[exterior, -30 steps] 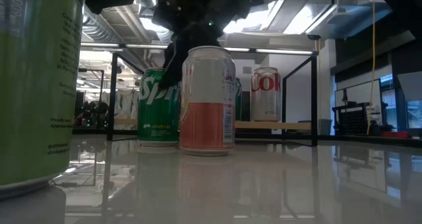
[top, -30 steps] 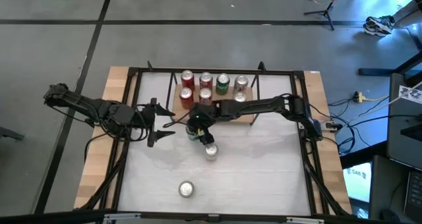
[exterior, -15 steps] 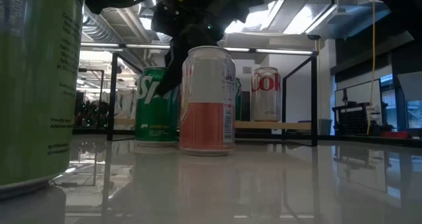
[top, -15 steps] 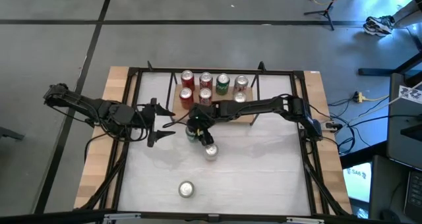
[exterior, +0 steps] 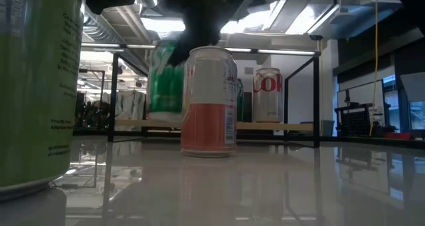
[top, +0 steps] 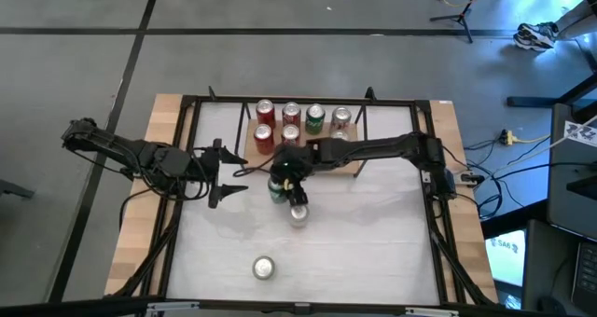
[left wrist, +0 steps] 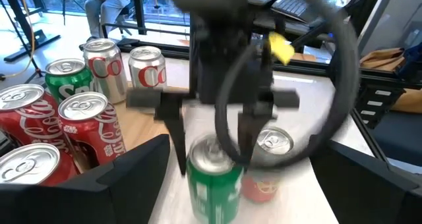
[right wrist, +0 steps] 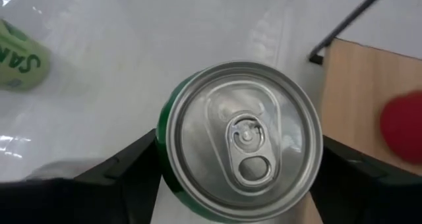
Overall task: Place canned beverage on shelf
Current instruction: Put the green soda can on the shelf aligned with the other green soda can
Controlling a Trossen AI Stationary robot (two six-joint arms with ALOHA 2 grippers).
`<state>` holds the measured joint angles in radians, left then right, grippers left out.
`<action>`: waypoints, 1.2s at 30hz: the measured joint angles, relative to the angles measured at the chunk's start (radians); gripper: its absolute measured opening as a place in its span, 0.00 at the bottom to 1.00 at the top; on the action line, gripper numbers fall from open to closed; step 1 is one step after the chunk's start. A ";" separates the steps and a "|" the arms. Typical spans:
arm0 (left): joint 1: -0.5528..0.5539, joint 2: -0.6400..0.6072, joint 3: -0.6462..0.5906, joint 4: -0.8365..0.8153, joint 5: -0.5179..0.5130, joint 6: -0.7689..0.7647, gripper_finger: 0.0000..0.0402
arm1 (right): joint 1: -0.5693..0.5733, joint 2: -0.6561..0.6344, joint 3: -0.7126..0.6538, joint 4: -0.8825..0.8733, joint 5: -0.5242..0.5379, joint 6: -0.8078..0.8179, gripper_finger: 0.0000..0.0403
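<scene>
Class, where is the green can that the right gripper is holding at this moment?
In the high view the green can hangs in the right gripper near the table's middle, just in front of the shelf and beside the orange-and-white can; the low view shows it lifted off the tabletop.

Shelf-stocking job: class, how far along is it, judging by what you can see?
Done: seven cans stand on the shelf. In hand: the right hand grips a green can, lifted off the table in the low view. Left: shelving it, then the orange-and-white can and the front can. The left hand waits open.
</scene>
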<state>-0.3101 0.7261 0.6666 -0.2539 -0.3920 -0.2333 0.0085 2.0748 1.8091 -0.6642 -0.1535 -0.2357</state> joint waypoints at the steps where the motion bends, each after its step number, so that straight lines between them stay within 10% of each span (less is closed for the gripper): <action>1: 0.000 0.000 0.000 0.000 0.000 0.000 0.87 | -0.001 -0.012 0.000 -0.018 0.000 0.006 0.74; 36: 0.000 0.000 0.000 -0.001 0.000 0.000 0.87 | -0.078 -0.255 -0.006 -0.387 0.018 0.068 0.75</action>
<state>-0.3099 0.7261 0.6666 -0.2545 -0.3916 -0.2329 -0.0696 1.8198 1.8036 -1.0508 -0.1355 -0.1675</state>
